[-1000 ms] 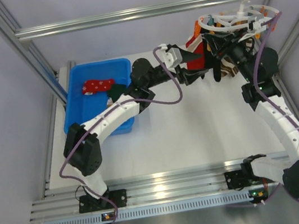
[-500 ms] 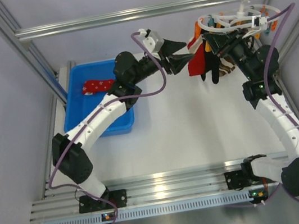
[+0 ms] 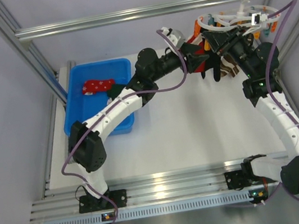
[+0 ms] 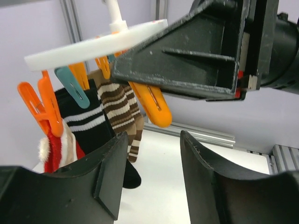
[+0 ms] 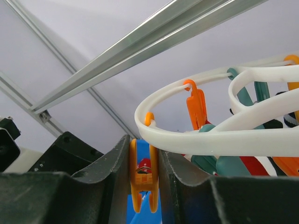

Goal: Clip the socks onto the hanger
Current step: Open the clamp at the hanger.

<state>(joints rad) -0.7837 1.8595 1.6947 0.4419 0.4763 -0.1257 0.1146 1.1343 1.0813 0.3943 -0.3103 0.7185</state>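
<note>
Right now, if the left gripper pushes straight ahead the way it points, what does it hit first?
Most likely the orange peg that the right gripper is pinching on the hanger. It hangs ahead of the open left gripper, slightly high. Depth is unclear.

Left pincer (image 4: 153, 136) back beside the hanger (image 4: 93, 45), jaws slightly narrower.
</note>
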